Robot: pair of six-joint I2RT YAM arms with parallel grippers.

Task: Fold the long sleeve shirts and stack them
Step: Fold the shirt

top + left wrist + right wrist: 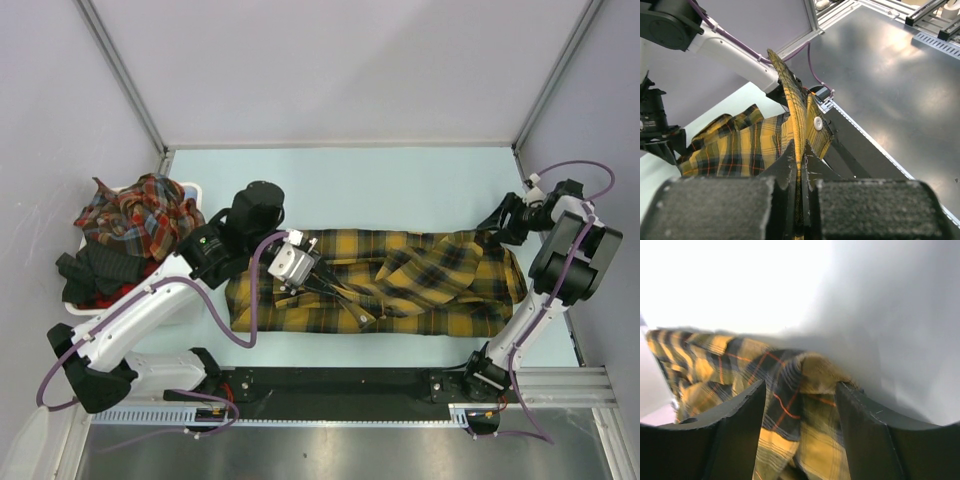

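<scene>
A mustard-yellow plaid long sleeve shirt [430, 300] lies spread and rumpled across the middle of the table. My left gripper [312, 274] sits over its left part and is shut on a raised edge of the shirt [790, 95]; a white button [818, 123] shows just past the fingertips [790, 155]. My right gripper [492, 234] is at the shirt's far right end. Its jaws stand open on either side of a bunched fold of the yellow cloth [805, 385]. Red-toned plaid shirts [140, 215] are heaped in a white basket [196, 188] at the left.
Dark garments [95, 270] lie in the basket's near part. The black rail [340, 385] with the arm bases runs along the table's near edge, with a metal surface [890, 75] beyond it. Aluminium frame posts [125, 75] rise at the back corners.
</scene>
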